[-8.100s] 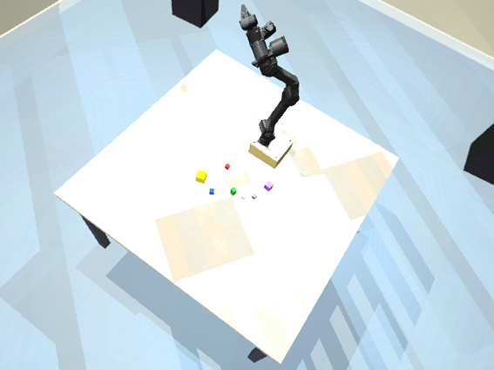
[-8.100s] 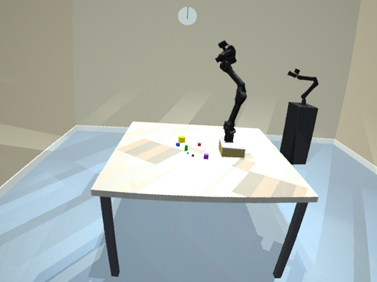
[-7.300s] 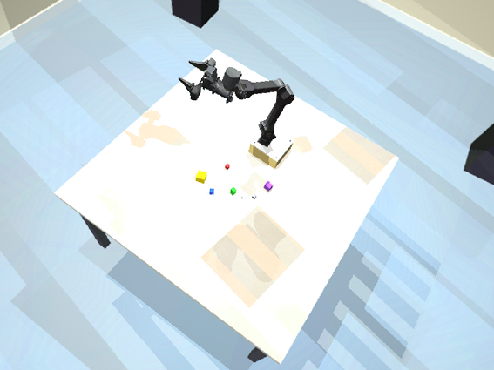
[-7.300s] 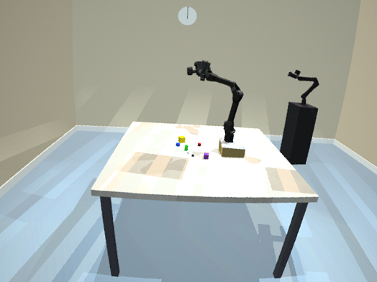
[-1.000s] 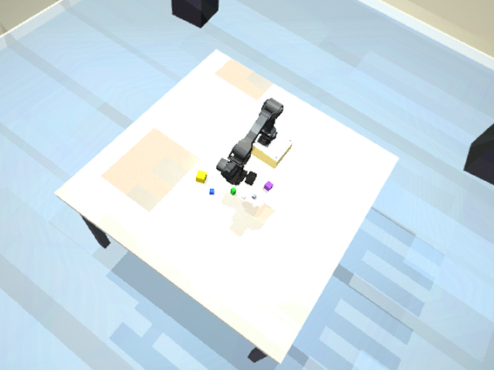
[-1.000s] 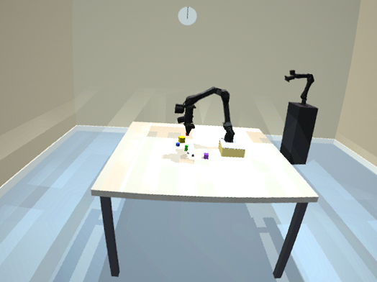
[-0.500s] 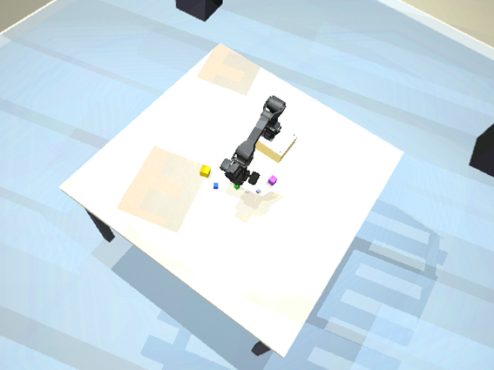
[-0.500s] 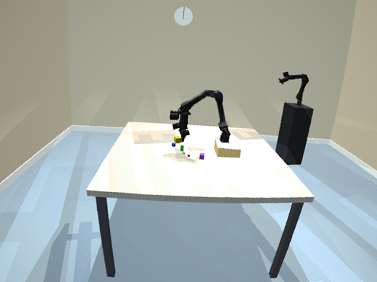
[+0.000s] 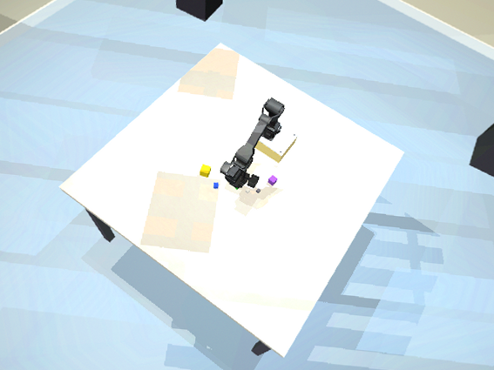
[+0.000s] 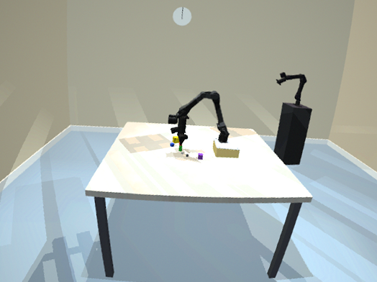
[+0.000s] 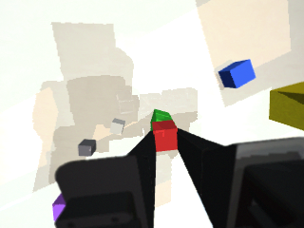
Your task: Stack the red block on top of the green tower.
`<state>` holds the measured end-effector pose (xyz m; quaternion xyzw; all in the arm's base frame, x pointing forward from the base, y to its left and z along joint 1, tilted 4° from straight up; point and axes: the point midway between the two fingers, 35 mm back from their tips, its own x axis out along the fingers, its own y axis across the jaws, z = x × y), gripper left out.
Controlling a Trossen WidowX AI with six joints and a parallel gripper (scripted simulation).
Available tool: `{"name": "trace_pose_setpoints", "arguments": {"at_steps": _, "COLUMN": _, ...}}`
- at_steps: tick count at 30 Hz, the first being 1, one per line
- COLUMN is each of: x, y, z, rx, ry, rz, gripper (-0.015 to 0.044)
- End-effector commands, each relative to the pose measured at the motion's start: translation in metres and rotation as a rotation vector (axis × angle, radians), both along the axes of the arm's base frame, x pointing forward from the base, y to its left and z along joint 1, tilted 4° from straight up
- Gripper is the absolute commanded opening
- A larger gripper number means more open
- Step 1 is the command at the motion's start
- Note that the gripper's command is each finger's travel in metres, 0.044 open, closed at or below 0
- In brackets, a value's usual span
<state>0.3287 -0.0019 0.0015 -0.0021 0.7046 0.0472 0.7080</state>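
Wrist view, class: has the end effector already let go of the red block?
No: the red block sits clamped between the two dark fingers of the end effector, just short of the green tower.

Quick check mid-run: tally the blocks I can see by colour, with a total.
Red block: 1, held in the gripper
Green tower: 1
Blue: 1
Yellow: 1
Purple: 1
White: 1
Grey: 1
Total: 7
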Motion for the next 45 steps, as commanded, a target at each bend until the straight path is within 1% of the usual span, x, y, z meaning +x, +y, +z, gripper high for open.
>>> {"name": "trace_pose_setpoints", "arguments": {"at_steps": 1, "x": -0.0011, "y": 0.0011, "z": -0.0031, "rx": 0.005, "ry": 0.005, "rz": -0.003, "gripper": 0.0000}}
{"name": "trace_pose_setpoints", "arguments": {"at_steps": 30, "x": -0.0011, "y": 0.0012, "z": -0.0044, "rx": 0.005, "ry": 0.005, "rz": -0.003, "gripper": 0.0000}}
{"name": "trace_pose_setpoints", "arguments": {"at_steps": 33, "x": -0.0010, "y": 0.0004, "z": 0.0023, "rx": 0.005, "ry": 0.005, "rz": -0.003, "gripper": 0.0000}}
{"name": "trace_pose_setpoints", "arguments": {"at_steps": 34, "x": -0.0014, "y": 0.0003, "z": -0.0031, "rx": 0.000, "ry": 0.006, "rz": 0.000, "gripper": 0.0026}}
{"name": "trace_pose_setpoints", "arguments": {"at_steps": 45, "x": -0.0014, "y": 0.0003, "z": -0.0031, "rx": 0.000, "ry": 0.006, "rz": 0.000, "gripper": 0.0315}}
